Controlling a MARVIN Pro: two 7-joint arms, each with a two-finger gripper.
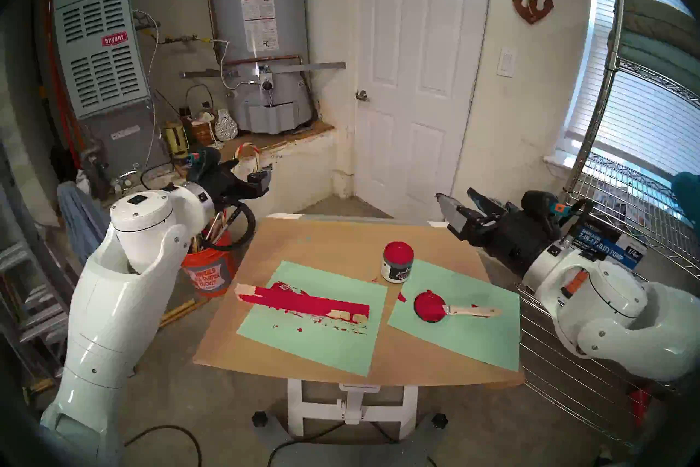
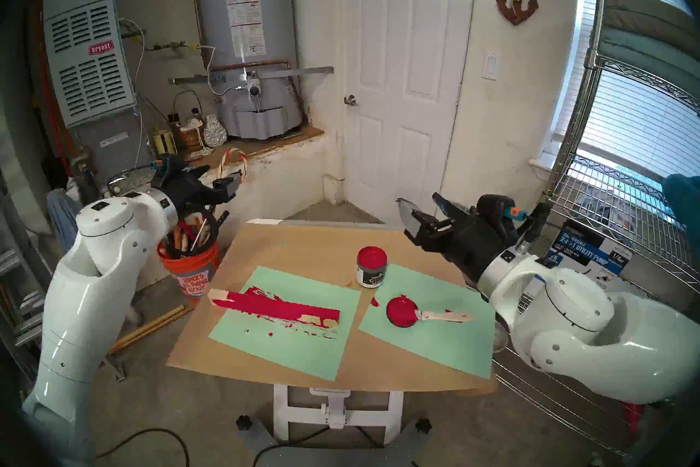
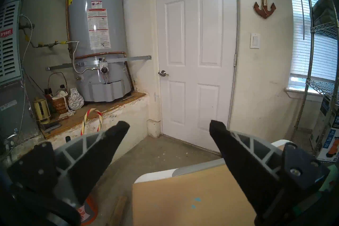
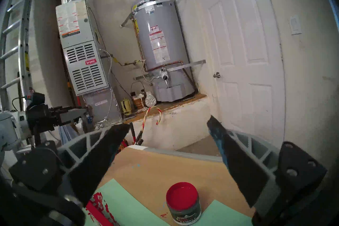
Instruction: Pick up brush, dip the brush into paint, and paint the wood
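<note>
Wood [image 4: 97,209] cut off at the right wrist view's 7 o'clock edge, partly behind the right gripper's finger [image 4: 95,161]. Jar [image 4: 183,207] label text cut at 6 o'clock. In the left wrist view the orange bucket [image 3: 88,209] sits mostly behind the left gripper's finger [image 3: 95,157]. Brush [image 1: 471,311] bristles too small to tell from the red lid [image 1: 430,307] under them. Jar label unreadable in head views.

Head pair overlooks table [image 1: 341,239]; wrist views level, share door [image 3: 194,55].
</note>
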